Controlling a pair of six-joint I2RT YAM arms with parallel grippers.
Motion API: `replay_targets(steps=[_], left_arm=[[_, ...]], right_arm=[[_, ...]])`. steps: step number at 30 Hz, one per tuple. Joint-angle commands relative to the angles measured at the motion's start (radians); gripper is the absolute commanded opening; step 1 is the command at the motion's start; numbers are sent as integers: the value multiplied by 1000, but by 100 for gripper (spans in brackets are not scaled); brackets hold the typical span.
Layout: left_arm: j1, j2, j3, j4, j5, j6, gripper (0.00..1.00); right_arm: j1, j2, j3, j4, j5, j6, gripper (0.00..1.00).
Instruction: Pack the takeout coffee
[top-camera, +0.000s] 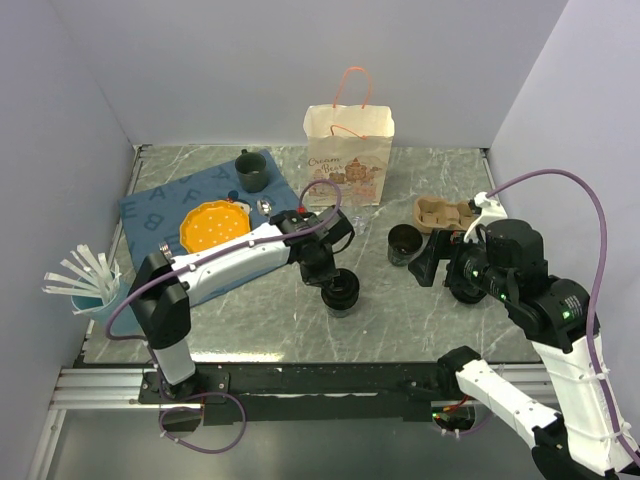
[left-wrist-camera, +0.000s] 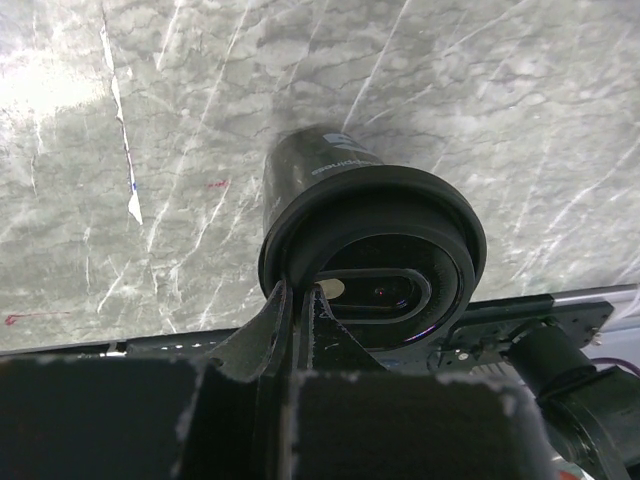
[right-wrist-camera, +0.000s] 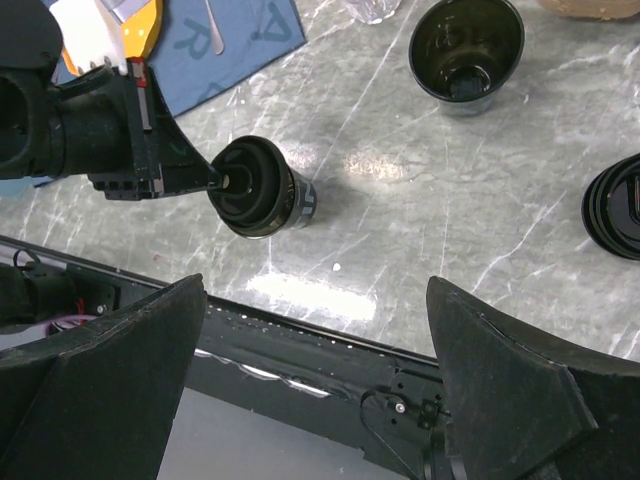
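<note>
A dark cup with a black lid (top-camera: 340, 292) stands near the table's front middle. My left gripper (top-camera: 326, 272) is shut against the lid's rim; in the left wrist view its fingers (left-wrist-camera: 285, 320) press on the near edge of the lid (left-wrist-camera: 375, 245). A second dark cup (top-camera: 405, 245) stands open, without a lid, and also shows in the right wrist view (right-wrist-camera: 466, 50). A loose black lid (right-wrist-camera: 615, 205) lies to its right. The brown pulp tray (top-camera: 445, 212) lies empty behind it. My right gripper (top-camera: 437, 262) is open and empty (right-wrist-camera: 315, 370), hovering by the open cup.
A paper bag (top-camera: 348, 155) with handles stands upright at the back. A dark green mug (top-camera: 252, 170), an orange plate (top-camera: 213, 227) and a spoon sit on a blue cloth (top-camera: 160, 205) at the left. A blue cup of white sticks (top-camera: 90, 285) stands at the far left.
</note>
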Motion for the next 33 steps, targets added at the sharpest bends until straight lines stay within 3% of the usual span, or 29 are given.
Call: replay_targets(steps=[1,33], left_arm=[[-15,35,52,-32,-14,-11,1],[-38,70,111,-117,-44,-1,4]], right_arm=[[-5,-25,-4,2,24,-7,98],[-3,-15,-13,15,28,-13,98]])
